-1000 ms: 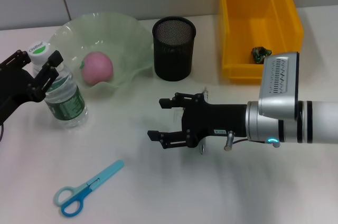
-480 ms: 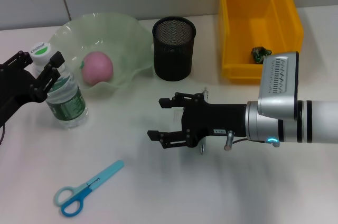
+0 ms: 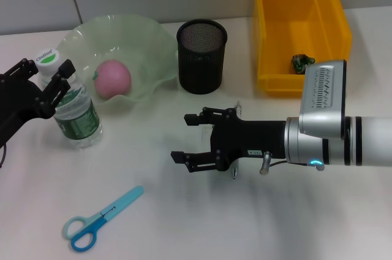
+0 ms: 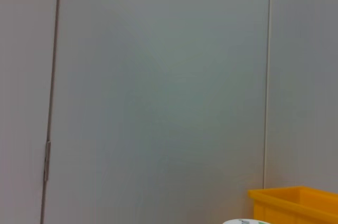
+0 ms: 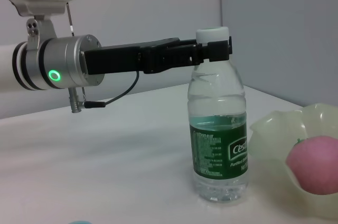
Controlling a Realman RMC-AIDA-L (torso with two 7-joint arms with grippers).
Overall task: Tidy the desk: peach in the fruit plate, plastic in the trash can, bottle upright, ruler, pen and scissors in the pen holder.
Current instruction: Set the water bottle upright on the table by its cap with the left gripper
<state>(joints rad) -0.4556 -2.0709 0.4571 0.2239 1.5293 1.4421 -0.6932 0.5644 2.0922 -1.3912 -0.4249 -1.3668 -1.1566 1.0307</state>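
Left gripper [image 3: 44, 76] has hold of the bottle [image 3: 72, 110], jaws closed around its neck; bottle upright beside plate [image 3: 153, 57]. Right gripper [image 3: 193, 137] gaping, idle. Next: scissors [image 3: 98, 218], near bottle.

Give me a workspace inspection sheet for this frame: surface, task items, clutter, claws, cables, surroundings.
Surface: white table, no spills seen.
Task items: bottle upright beside the fruit plate; peach in the plate; scissors flat on the table; pen holder upright; crumpled plastic in the yellow bin; pen on the table under the right claw; ruler not seen.
Clutter: nothing seen.
Claws: left claw at the bottle's neck, closed on it; right claw open, empty, above mid-table.
Cables: thin black cable by the left wrist.
Surroundings: grey wall panels.
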